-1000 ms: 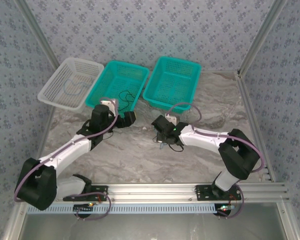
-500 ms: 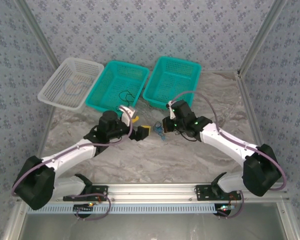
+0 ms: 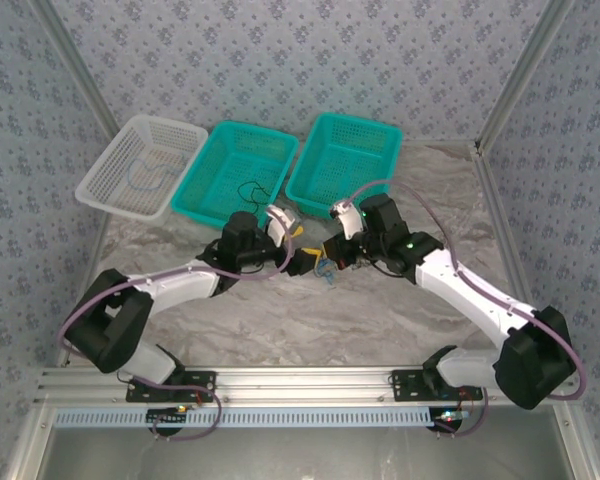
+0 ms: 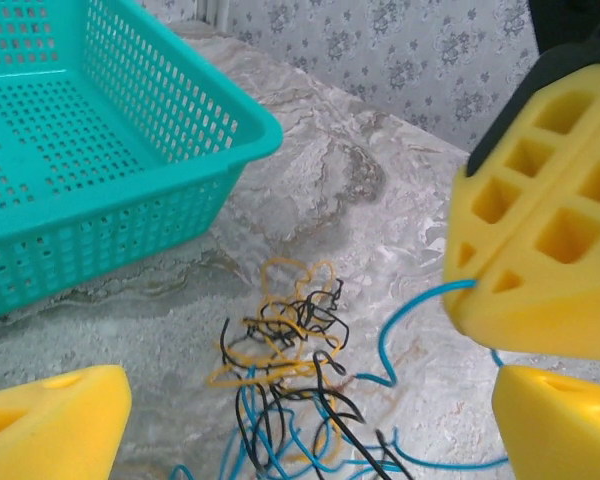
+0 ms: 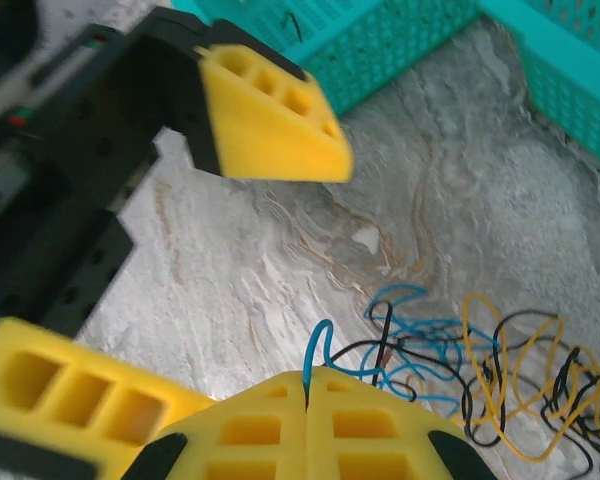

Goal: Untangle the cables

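Loosely curled thin cables (image 4: pixel 280 345) lie on veined marble (image 4: pixel 380 200).

Your table (image 3: pixel 280 315) is grey marbled, walled at its far edge and both sides with pale blue floral wallpaper (image 3: pixel 310 60). Aluminium posts (image 3: pixel 520 75) rise at the far corners; an aluminium rail (image 3: pixel 310 378) runs along the near edge.

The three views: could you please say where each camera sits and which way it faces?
Top external: above and behind the bases, looking down at the table; left arm and right arm reach to the cable tangle.
Left wrist: on the left arm, facing the cable tangle and a teal basket; left jaws open at the bottom corners.
Right wrist: on the right arm, over the cable tangle; right jaws shut on a blue cable.
Shared: both wrist views catch the cable tangle and the other arm's jaws.
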Motion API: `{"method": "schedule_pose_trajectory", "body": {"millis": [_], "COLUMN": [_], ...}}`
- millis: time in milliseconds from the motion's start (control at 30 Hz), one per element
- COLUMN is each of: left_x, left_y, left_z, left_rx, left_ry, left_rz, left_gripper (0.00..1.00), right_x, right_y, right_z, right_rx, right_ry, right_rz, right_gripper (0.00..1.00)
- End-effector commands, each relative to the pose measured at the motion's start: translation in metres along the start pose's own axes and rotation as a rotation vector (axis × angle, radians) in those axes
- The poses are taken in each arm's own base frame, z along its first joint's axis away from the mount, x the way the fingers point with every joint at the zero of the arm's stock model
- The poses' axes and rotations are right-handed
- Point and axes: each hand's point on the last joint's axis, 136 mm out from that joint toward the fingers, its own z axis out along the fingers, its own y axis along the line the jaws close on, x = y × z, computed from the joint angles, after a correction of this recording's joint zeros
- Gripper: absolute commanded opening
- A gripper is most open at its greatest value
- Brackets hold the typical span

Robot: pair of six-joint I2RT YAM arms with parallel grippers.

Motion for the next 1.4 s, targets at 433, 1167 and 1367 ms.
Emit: {"method": "schedule_pose_trajectory", "body": {"millis": [433, 1167, 1367], "left_x": [-0.016, 0.105, 0.146], "left_y": [-0.009, 0.020, 0.035], "left_z": [0.037, 0.073, 0.062], "left_rx": [0.118, -0.127, -0.256], "left_ry": [-0.035, 0.246, 0.392], "left_rz": [0.055, -0.265, -0.302], "left_gripper": [0.74, 0.59, 0.52], "right_x": [-0.016, -0.043, -0.058], "right_y": [0.014, -0.002, -0.001], "right_z": [-0.012, -0.050, -0.061], "right_rx": [-0.077, 0.060, 0.074], "right_ry": [-0.112, -0.309, -0.379], "right_rz": [-0.047, -0.019, -0.031], "right_gripper": [0.00, 0.00, 0.00]}}
